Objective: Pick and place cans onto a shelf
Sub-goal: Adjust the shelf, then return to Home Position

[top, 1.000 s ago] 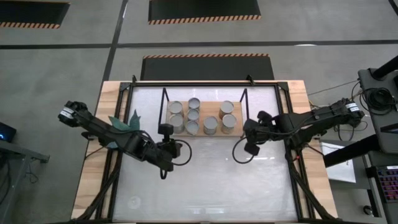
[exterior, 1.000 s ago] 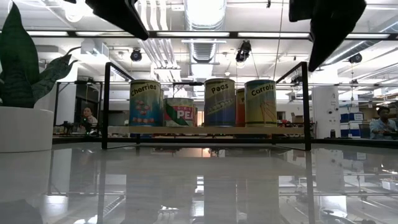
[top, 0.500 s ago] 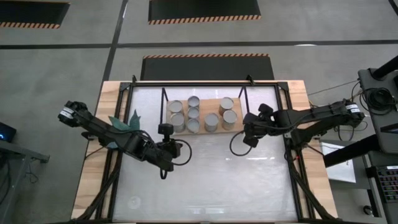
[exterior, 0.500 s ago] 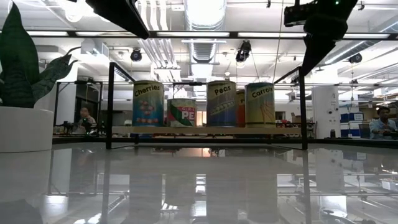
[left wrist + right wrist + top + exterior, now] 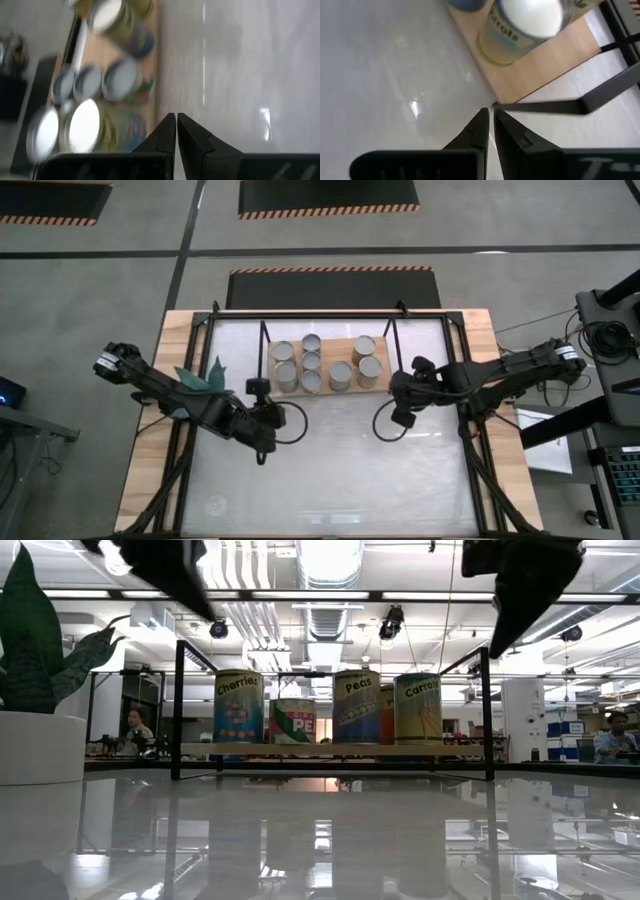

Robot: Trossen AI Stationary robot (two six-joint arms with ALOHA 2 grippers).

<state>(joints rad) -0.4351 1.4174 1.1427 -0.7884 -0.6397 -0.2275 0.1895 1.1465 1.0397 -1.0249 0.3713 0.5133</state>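
A large workshop hall with ceiling lamps and ducts lies behind the glossy white counter (image 5: 330, 470), and a person (image 5: 139, 727) sits far off in the room on the low view's left side. On the counter stands the shelf (image 5: 325, 385), a light-wood board in a thin black frame, carrying the cans (image 5: 339, 376) upright in a tight group (labels reading Cherries, Peas and Carrots face the low camera). All eight tins seen from above are on the board.

The left end effector (image 5: 256, 387) is just beside the shelf's near left corner, its fingers (image 5: 167, 131) pressed together on nothing; the cans lie ahead of it and to one side in its wrist view. The right end effector (image 5: 401, 417) hovers over bare counter near the shelf's right end, also pressed together and empty. Its wrist view shows the board's corner and a black frame bar just beyond the fingertips (image 5: 481, 124), with the Carrots can (image 5: 522, 27) a little farther on.

A white pot with a green plant (image 5: 38, 705) stands at the counter's left edge, behind the left arm.
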